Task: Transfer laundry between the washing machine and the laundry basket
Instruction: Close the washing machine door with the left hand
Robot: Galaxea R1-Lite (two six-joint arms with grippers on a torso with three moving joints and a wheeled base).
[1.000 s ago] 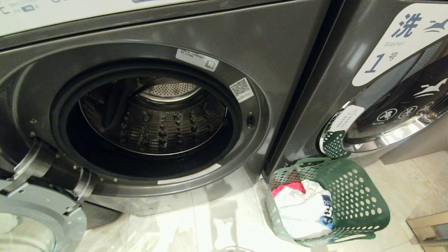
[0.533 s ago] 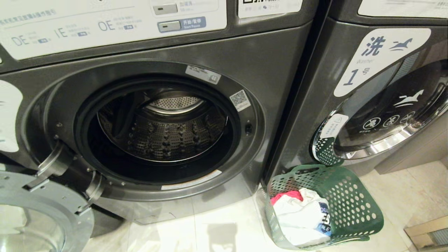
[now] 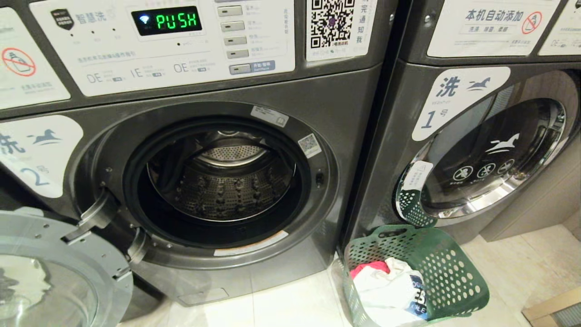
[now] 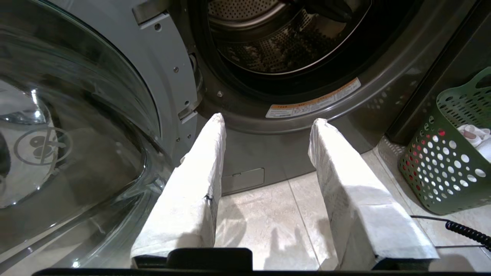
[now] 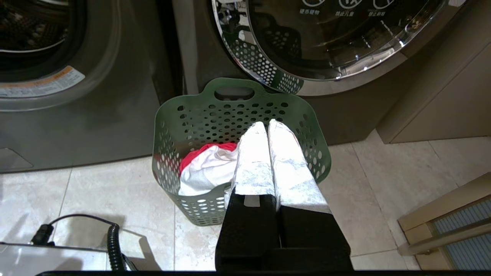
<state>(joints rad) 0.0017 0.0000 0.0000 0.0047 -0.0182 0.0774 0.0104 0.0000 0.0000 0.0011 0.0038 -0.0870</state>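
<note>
The laundry (image 3: 386,286) is sitting in the laundry basket (image 3: 449,277): a white garment (image 3: 383,295) on top, a bright red one (image 3: 368,268) peeking out behind it, and a dark blue printed patch (image 3: 420,296) against the basket's wall. The green perforated basket stands on the tiled floor (image 3: 295,304), at about 4 o'clock from the open mouth of the washing machine (image 3: 345,118), tucked right at the corner where machine 2 meets machine 1 (image 3: 399,150). Machine 2's drum (image 3: 227,190) is wide open to view, bare metal showing, no garment visible inside it. Its round glass door (image 3: 54,272) is swung out at 8 o'clock from the opening, and the display (image 3: 166,20) at 12 o'clock glows green with PUSH. Machine 1, at 3 o'clock, has its chrome-ringed door closed, and the basket's holes are mirrored in it. Neither arm shows from the head. In the wrist views, the left gripper (image 4: 268,119) hangs low before machine 2's lower rim, white-wrapped fingers spread well apart, nothing between them. The right gripper (image 5: 267,124) hovers above the basket, fingers pressed together, holding nothing, clear of the clothes. A coiled black cable (image 5: 113,237) lies on the tiles at 7 o'clock from the basket.
</note>
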